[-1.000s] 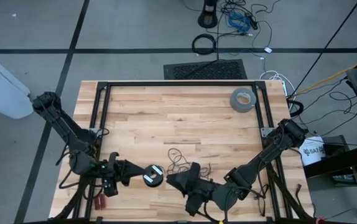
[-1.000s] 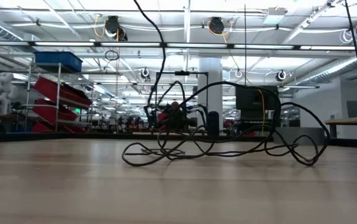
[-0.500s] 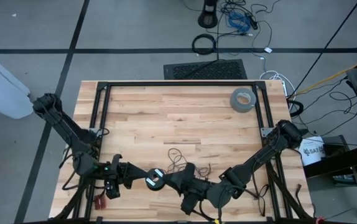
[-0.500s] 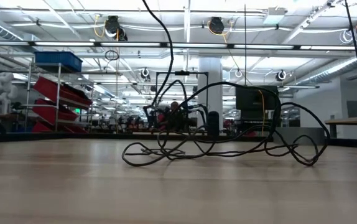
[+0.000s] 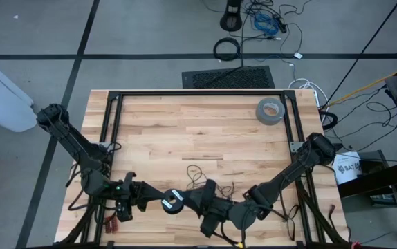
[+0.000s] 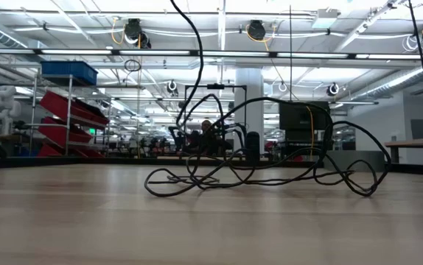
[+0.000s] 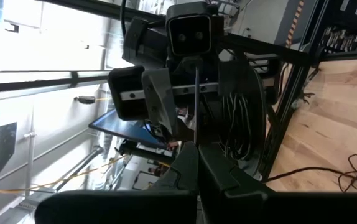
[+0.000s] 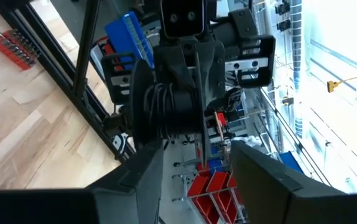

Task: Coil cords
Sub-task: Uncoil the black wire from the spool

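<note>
The cord, a thin black wire, lies as a loose tangle [image 5: 200, 176] on the wooden table [image 5: 185, 131], seen close in the low view [image 6: 270, 173]. One strand [image 6: 197, 44] rises from the tangle out of the picture's top. My left gripper [image 5: 158, 199] [image 7: 197, 158] hovers shut over the near edge. Beside it is a dark reel [image 5: 173, 202] with cord wound on it [image 8: 163, 109], held up between my two grippers. My right gripper [image 5: 190, 198] [image 8: 200, 163] faces the left one, open, with the reel's thin rim between its fingers. My left gripper pinches the thin rim [image 7: 196, 134] of the reel between its two shut fingers. The fingers lie about level and point toward the table's right. From them the rim reaches toward my right gripper, clear of the table.
A grey tape roll [image 5: 270, 111] lies at the far right of the table. A black frame [image 5: 198, 93] rims the work area. Small red parts [image 5: 108, 223] lie at the near left corner. The middle and far left of the table hold nothing else.
My right gripper has edged toward the table's left, closer to the reel and my left gripper. The strand rising from the tangle has swung a little sideways. The tangle on the table has stayed where it was.
</note>
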You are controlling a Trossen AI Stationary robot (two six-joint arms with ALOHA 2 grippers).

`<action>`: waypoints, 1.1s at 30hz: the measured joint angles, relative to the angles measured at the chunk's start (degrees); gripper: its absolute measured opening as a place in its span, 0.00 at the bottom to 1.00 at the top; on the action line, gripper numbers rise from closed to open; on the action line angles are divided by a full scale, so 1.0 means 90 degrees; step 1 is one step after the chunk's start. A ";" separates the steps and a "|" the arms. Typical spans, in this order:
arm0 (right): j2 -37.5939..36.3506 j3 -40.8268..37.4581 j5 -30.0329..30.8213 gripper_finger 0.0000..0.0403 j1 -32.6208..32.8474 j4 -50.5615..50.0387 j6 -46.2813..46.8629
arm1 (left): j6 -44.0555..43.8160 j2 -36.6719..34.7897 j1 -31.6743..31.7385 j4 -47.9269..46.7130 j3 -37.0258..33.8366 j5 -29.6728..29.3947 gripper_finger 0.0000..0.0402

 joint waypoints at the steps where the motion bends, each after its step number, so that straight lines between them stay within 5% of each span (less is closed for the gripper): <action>1: 0.0000 0.0000 -0.0017 0.44 0.0003 -0.0002 -0.0003 | -0.0056 0.0000 0.0000 0.0001 0.0000 -0.0002 0.00; 19: 0.0002 -0.0001 -0.0741 0.20 -0.0055 0.0037 0.0097 | -0.0114 0.0000 0.0000 -0.0001 0.0000 0.0224 0.00; 33: 0.0007 -0.0007 -0.1154 0.17 -0.0157 0.0296 0.0339 | -0.0272 -0.0010 0.0085 0.0017 0.0000 0.0424 0.00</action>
